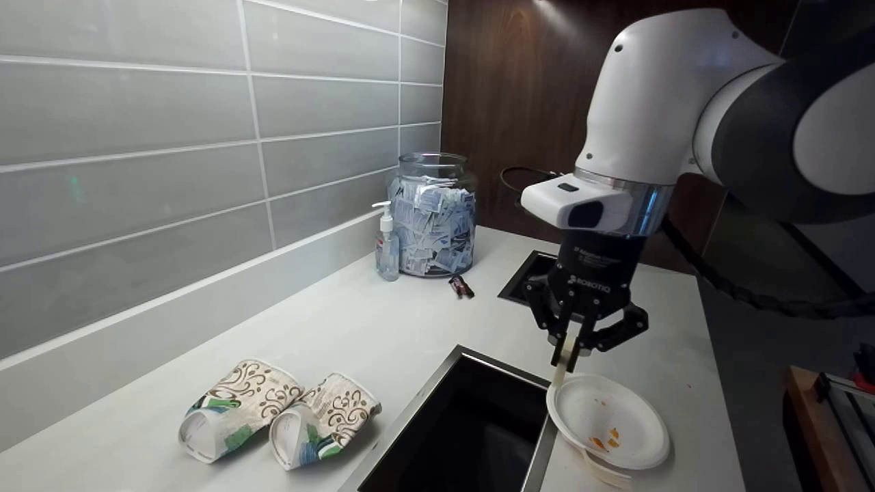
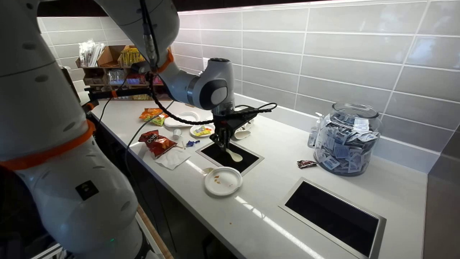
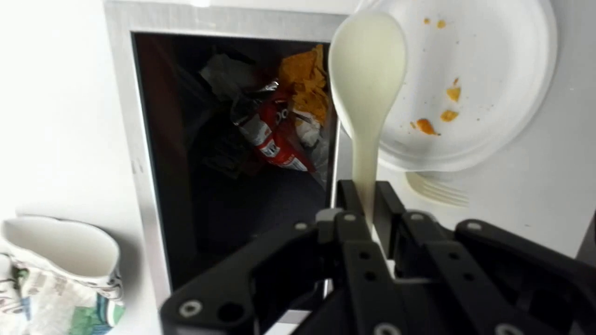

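Seen from the wrist, crumpled paper cups lie at left on a white counter. Next to them, a metal-framed recess holds a red chip bag and other scraps in shadow. At center, a robot's gripper clenches the handle of a pale spoon, whose bowl overlaps the recess's right rim beside a white plate; whether bowl and plate touch cannot be told. The slim handle, pinched at a single spot, could swivel or slip if the bowl strikes the rim. Were the jaws to part here, the spoon might land astride the border and topple either way, poised as it is between recess and plate. Farther right, orange crumbs dot the plate; a nudge from the spoon could scatter them. A fork pokes from the plate's lower edge, seemingly running beneath it, so any shove might drag both.
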`<action>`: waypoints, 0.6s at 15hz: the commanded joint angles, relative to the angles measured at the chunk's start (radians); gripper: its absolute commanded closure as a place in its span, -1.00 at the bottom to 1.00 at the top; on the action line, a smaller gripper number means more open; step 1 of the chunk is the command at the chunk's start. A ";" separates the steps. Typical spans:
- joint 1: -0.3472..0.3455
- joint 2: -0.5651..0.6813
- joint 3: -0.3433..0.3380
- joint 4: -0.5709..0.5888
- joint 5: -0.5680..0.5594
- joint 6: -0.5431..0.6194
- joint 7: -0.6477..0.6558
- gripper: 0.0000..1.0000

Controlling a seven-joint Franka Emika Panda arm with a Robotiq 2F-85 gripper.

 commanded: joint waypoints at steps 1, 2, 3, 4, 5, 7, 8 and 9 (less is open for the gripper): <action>-0.015 -0.033 -0.016 -0.057 -0.181 0.094 0.244 0.93; -0.027 -0.036 -0.021 -0.059 -0.245 0.101 0.325 0.93; -0.032 -0.037 -0.024 -0.057 -0.293 0.093 0.390 0.93; -0.038 -0.039 -0.029 -0.052 -0.336 0.077 0.456 0.93; -0.039 -0.039 -0.035 -0.046 -0.363 0.059 0.499 0.93; -0.038 -0.034 -0.050 -0.032 -0.369 0.022 0.544 0.93; -0.034 -0.030 -0.059 -0.027 -0.355 0.009 0.553 0.93; -0.036 -0.027 -0.066 -0.021 -0.351 -0.006 0.573 0.93</action>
